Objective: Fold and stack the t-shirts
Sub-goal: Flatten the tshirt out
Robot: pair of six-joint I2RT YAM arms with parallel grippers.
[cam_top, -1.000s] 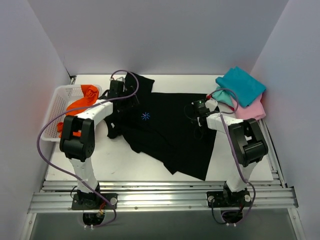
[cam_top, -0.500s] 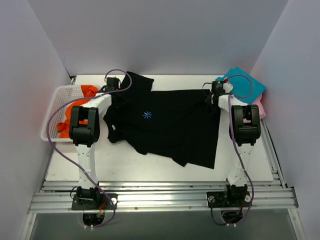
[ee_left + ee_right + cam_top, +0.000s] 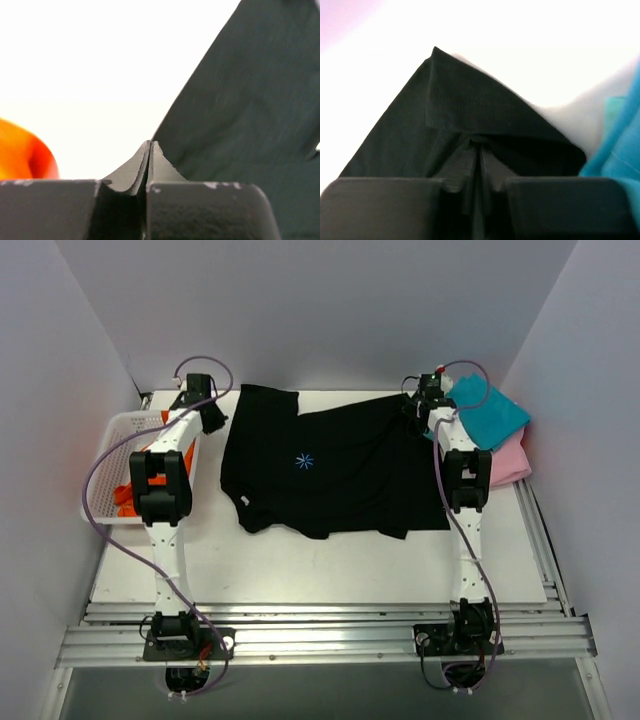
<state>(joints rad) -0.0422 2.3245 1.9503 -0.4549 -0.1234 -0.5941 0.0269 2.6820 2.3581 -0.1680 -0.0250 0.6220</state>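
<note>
While both arms reach to the far side of the white table (image 3: pixel 300 575), a large black t-shirt (image 3: pixel 340 475) lies spread between them, its small light-blue starburst mark (image 3: pixel 306 460) facing up left of centre.

The left gripper (image 3: pixel 212 420) sits at the shirt's left edge, just beside the white mesh basket (image 3: pixel 108 440). In the left wrist view its fingers (image 3: pixel 165 172) are pressed tightly together, and the black cloth (image 3: pixel 240 110) runs up and away to the right in a straight, taut line from their tips, but they are closed on nothing, just off that edge. An orange shirt (image 3: pixel 20 155) blurs into the lower left of that view; from above, the orange cloth (image 3: pixel 125 495) lies in the basket and reaches up to its far rim.

The right gripper (image 3: pixel 416 412) is at the shirt's far right corner. Its wrist camera shows the jaws clamped on the black fabric (image 3: pixel 445 100), with a hemmed fold draped over the fingertips (image 3: pixel 460 165).

A teal shirt (image 3: pixel 490 410) lies folded at the table's far right, just beside that gripper, on top of a pink shirt (image 3: pixel 508 462) that shows beneath it on the near side. The teal cloth (image 3: pixel 620 145) also fills the right edge of the right wrist view.
</note>
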